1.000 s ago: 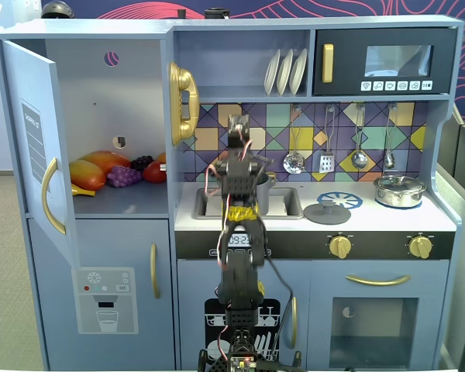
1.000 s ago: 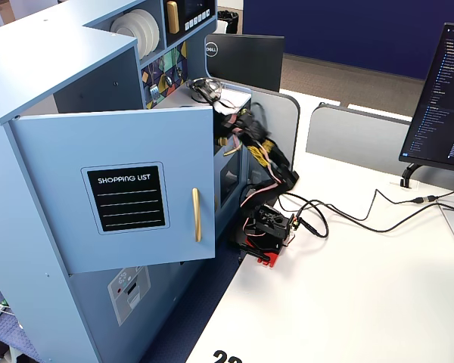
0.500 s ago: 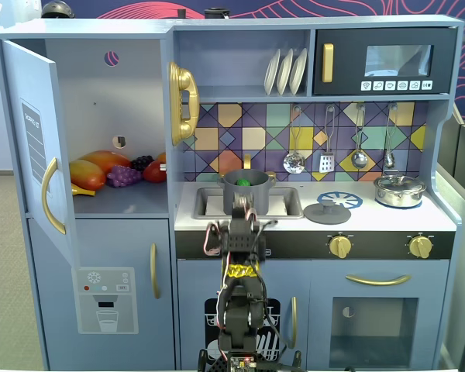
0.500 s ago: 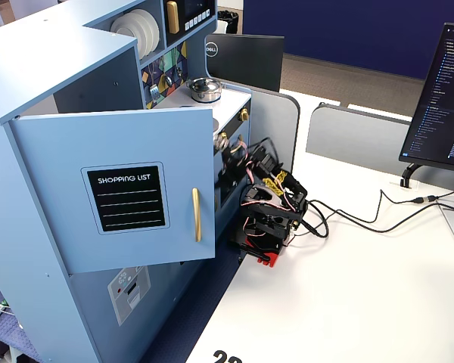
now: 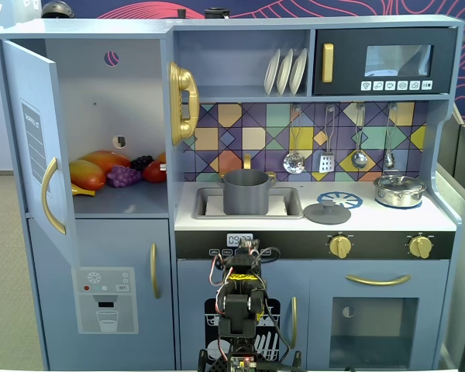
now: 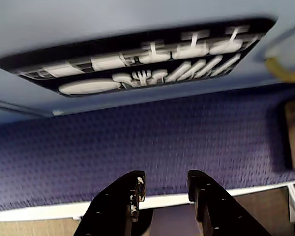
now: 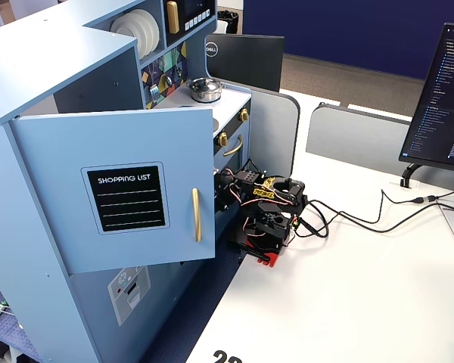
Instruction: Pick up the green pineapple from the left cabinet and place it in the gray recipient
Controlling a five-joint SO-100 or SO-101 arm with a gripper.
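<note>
Fingers slightly apart, holding nothing, as I see in the wrist view. Arm folded low. Gray pot sits in the sink; cabinet door open.

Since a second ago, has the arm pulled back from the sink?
Yes. The gripper was up beside the gray pot; now it sits folded low, below the counter edge, fingers apart and empty.

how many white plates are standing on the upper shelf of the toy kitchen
3. The white round plates stand on edge side by side on the upper shelf left of the dark microwave: left, middle, right. More could hide behind them.
</note>
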